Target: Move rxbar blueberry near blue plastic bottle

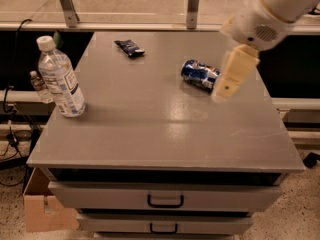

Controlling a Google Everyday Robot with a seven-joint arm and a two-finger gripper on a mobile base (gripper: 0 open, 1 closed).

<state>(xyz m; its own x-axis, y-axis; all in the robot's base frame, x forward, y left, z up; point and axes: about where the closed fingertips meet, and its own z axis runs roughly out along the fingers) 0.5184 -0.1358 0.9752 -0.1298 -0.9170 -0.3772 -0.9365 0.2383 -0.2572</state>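
Observation:
The rxbar blueberry (129, 47), a small dark navy wrapper, lies flat at the far middle-left of the grey table (150, 129). The blue plastic bottle (61, 79), clear with a white cap and a white-and-blue label, stands upright at the table's left edge. My gripper (226, 85), cream-coloured, hangs from the white arm (267, 14) above the right part of the table, just right of a lying blue soda can (199, 74). It is far from the rxbar and holds nothing that I can see.
A tiny clear bottle (39, 86) stands behind the big bottle, off the table's left edge. Metal rail posts (192, 6) run behind the table. Drawers with handles (165, 201) are below the front edge. A cardboard box (42, 209) sits on the floor at left.

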